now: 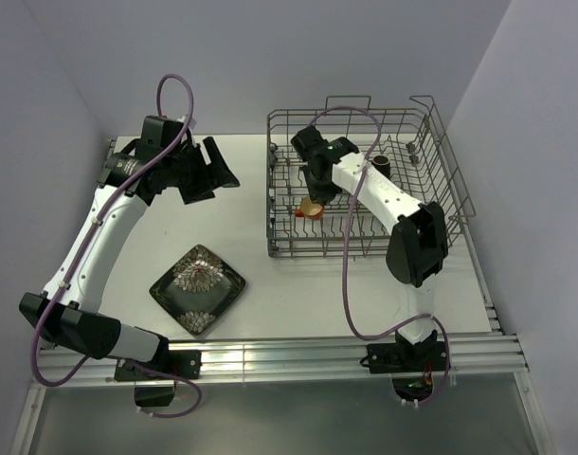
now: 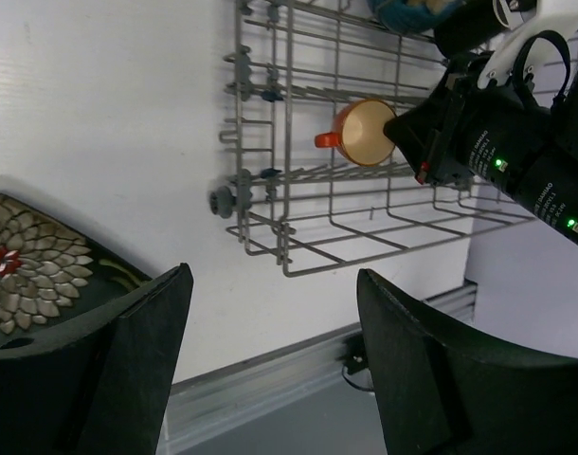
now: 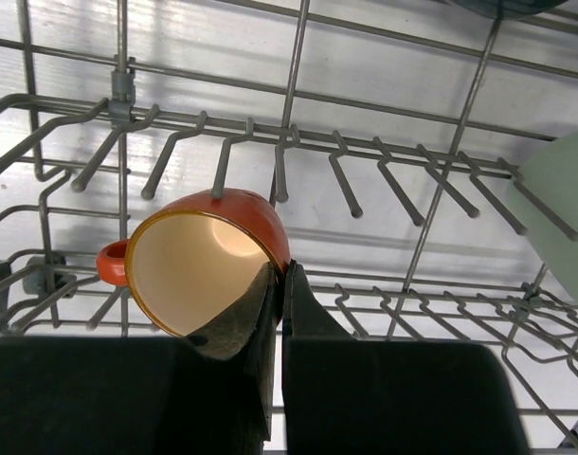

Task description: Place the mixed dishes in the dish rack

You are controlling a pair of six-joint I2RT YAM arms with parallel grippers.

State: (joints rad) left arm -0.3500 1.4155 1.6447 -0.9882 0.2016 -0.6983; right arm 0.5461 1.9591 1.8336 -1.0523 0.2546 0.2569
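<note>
The small orange cup (image 3: 199, 275) hangs tilted inside the dish rack (image 3: 298, 128), its cream inside facing the right wrist camera. My right gripper (image 3: 279, 275) is shut on its rim, one finger inside and one outside. From above, the cup (image 1: 309, 209) and right gripper (image 1: 316, 201) sit at the near left of the rack (image 1: 271, 190). My left gripper (image 1: 218, 171) hovers open and empty over the table left of the rack. The dark square plate (image 1: 197, 289) lies flat on the table. A small brown cup (image 1: 380, 167) stands in the rack, and a pale green cup (image 3: 559, 209) shows at the right edge.
The left wrist view shows the rack's corner (image 2: 270, 237), the orange cup (image 2: 360, 133), the right arm's wrist (image 2: 497, 152) and a corner of the plate (image 2: 24, 265). Upright tines (image 3: 346, 185) line the rack floor beside the cup. Walls close in behind and on both sides.
</note>
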